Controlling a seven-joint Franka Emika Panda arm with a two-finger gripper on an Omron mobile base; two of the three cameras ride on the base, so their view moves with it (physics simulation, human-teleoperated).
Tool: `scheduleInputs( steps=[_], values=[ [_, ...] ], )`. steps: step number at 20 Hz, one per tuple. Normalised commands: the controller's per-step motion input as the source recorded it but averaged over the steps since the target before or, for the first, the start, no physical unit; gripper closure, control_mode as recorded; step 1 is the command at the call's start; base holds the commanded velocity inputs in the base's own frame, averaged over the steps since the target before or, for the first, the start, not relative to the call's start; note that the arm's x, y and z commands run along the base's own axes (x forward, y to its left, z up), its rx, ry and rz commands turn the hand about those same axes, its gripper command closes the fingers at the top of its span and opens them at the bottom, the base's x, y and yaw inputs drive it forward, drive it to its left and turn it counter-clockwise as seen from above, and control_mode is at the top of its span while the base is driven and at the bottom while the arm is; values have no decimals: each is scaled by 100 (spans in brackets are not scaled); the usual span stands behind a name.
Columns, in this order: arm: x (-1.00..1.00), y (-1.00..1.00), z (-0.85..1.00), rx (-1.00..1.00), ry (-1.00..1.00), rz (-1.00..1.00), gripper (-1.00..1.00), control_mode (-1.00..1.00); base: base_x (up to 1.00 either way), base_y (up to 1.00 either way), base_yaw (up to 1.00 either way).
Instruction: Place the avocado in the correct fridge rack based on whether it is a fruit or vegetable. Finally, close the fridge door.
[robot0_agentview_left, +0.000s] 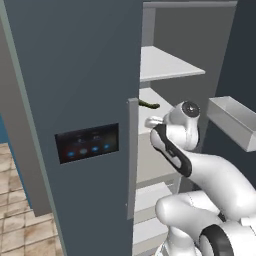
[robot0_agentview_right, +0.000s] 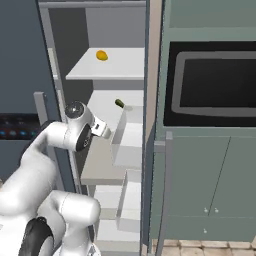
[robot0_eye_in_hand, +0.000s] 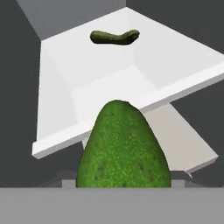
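The gripper (robot0_agentview_right: 103, 130) holds the avocado (robot0_eye_in_hand: 123, 146) between its fingers, at the mouth of the open fridge facing the middle shelf (robot0_eye_in_hand: 109, 78), where a cucumber-like vegetable (robot0_eye_in_hand: 114, 37) lies; a yellow fruit (robot0_agentview_right: 101, 55) sits on the shelf above, likely the right rack.

I'm looking at the avocado (robot0_eye_in_hand: 124, 148) up close and it's showing bright green with tiny pale speckles and a few darker spots. The curved veggie (robot0_eye_in_hand: 114, 37) on the white shelf (robot0_eye_in_hand: 61, 100) is coming across as dark olive green. The fridge walls are reading mid grey, the door with the display (robot0_agentview_left: 75, 65) slate grey, its panel (robot0_agentview_left: 87, 143) black with blue lights glowing. A little yellow-orange fruit (robot0_agentview_right: 101, 55) is sitting on the upper white shelf (robot0_agentview_right: 125, 67). The arm's looking white with dark joints.
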Motion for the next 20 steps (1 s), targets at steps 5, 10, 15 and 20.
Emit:
scheduleInputs(
  steps=[5, 10, 15, 20],
  values=[
    [72, -8, -12, 0, -1, 14, 100, -100, 0, 0, 0],
    [69, -4, -4, -1, 0, 14, 100, -100, 0, 0, 0],
    [72, 0, -34, -6, 0, 11, 100, -100, 0, 0, 0],
    [67, 0, -36, -6, 2, 11, 100, -100, 0, 0, 0]
  ],
)
